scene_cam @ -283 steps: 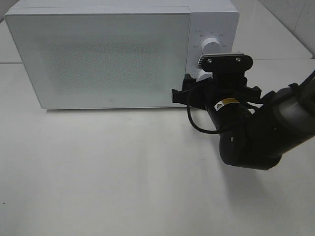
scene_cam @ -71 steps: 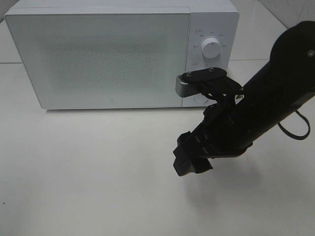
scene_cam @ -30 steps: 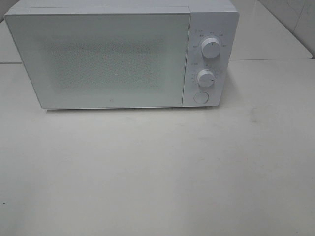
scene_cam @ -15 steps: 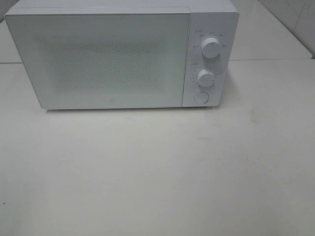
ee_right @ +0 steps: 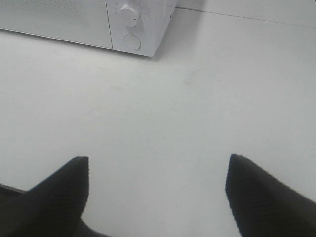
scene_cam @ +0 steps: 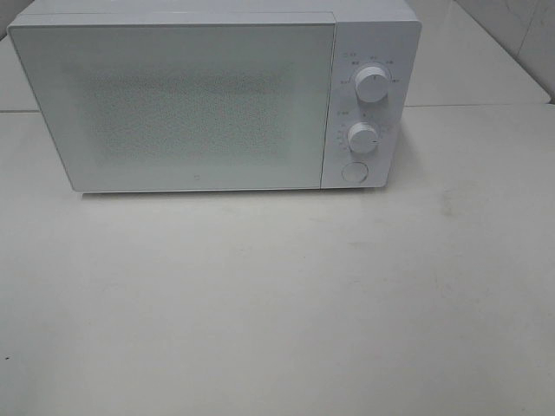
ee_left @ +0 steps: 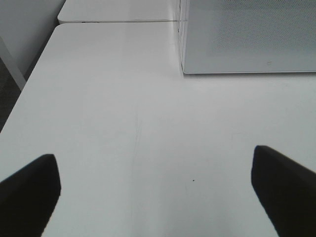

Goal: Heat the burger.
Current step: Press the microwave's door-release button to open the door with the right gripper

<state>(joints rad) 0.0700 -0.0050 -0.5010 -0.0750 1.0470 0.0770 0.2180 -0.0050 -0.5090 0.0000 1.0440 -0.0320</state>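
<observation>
The burger is out of view in every frame. A white microwave (scene_cam: 208,95) stands at the back of the table with its door shut; two knobs (scene_cam: 371,85) and a round button (scene_cam: 353,172) sit on its right panel. It also shows in the left wrist view (ee_left: 247,37) and the right wrist view (ee_right: 89,19). My left gripper (ee_left: 155,190) is open and empty over bare table, left of the microwave. My right gripper (ee_right: 155,190) is open and empty over bare table, in front of the microwave's right corner. Neither arm shows in the exterior view.
The white table (scene_cam: 277,303) spreads in front of the microwave. Its left edge (ee_left: 29,94) drops off to a grey floor in the left wrist view. A seam to a second table runs behind the microwave (ee_right: 247,19).
The right arm, earlier at the microwave's control panel, drew back and left the exterior view. Over the last second nothing has moved.
</observation>
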